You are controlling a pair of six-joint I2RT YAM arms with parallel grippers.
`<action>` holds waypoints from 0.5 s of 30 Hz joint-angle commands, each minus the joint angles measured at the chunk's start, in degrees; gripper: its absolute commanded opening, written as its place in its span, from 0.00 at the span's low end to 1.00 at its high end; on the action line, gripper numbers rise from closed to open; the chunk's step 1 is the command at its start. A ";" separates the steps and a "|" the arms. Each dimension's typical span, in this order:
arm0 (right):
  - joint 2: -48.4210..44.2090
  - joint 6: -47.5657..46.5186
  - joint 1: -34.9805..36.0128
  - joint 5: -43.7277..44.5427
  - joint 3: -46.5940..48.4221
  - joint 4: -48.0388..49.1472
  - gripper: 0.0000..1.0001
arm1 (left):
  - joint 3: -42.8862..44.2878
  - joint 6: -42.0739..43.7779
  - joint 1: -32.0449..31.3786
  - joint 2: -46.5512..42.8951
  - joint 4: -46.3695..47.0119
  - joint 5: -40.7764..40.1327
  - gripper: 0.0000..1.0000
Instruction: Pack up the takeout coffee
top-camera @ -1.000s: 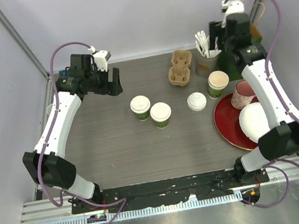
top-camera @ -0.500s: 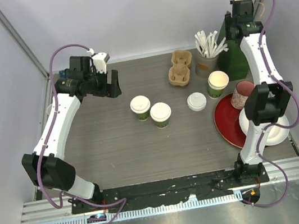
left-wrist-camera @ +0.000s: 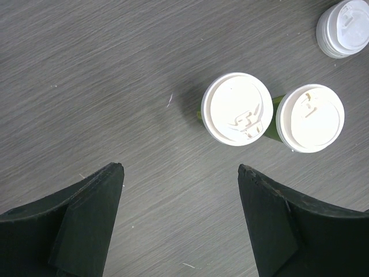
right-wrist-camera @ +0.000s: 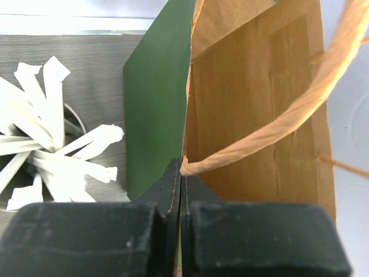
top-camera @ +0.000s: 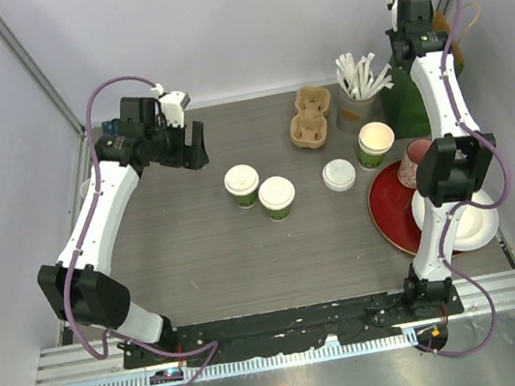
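Two takeout coffee cups, dark green with white lids, stand side by side mid-table (top-camera: 242, 182) (top-camera: 276, 193); the left wrist view has them from above (left-wrist-camera: 237, 108) (left-wrist-camera: 310, 118). My left gripper (top-camera: 196, 148) (left-wrist-camera: 180, 168) hovers open over bare table to their left, holding nothing. A paper bag (top-camera: 403, 103), green outside and brown inside (right-wrist-camera: 253, 104), stands at the back right. My right gripper (top-camera: 408, 50) (right-wrist-camera: 181, 164) is shut on the bag's rim, right where the twine handle (right-wrist-camera: 300, 109) is attached.
A loose white lid (top-camera: 339, 174) (left-wrist-camera: 344, 27) lies right of the cups. A cardboard cup carrier (top-camera: 310, 114), a cup of white wrapped sticks (top-camera: 355, 87) (right-wrist-camera: 40, 138), a stack of lidless green cups (top-camera: 375, 145), a pink mug (top-camera: 418, 164), a red plate (top-camera: 390, 209) and a white plate (top-camera: 474, 229) crowd the right side.
My right arm moved down and to the right from near the wrapped sticks to the bag, and its gripper closed on the bag's rim. The left arm barely moved.
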 commanded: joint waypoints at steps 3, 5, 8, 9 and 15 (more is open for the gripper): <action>-10.48 -8.10 0.77 3.48 3.22 11.78 0.01 | 0.69 1.86 0.48 -3.04 -0.33 0.11 0.84; -13.99 -10.21 3.22 3.75 3.74 13.91 0.01 | 0.96 1.86 0.65 -3.39 -0.25 -0.41 0.84; -17.85 -13.73 9.69 3.05 6.54 15.50 0.01 | 1.13 1.33 1.70 -3.92 0.02 -1.65 0.84; -18.74 -15.04 12.52 3.48 7.34 15.24 0.01 | 1.13 1.15 2.67 -4.09 0.02 -1.73 0.84; -25.86 -18.40 33.34 -6.95 8.14 10.33 0.01 | 1.13 -1.22 8.55 -6.11 0.81 -1.21 0.84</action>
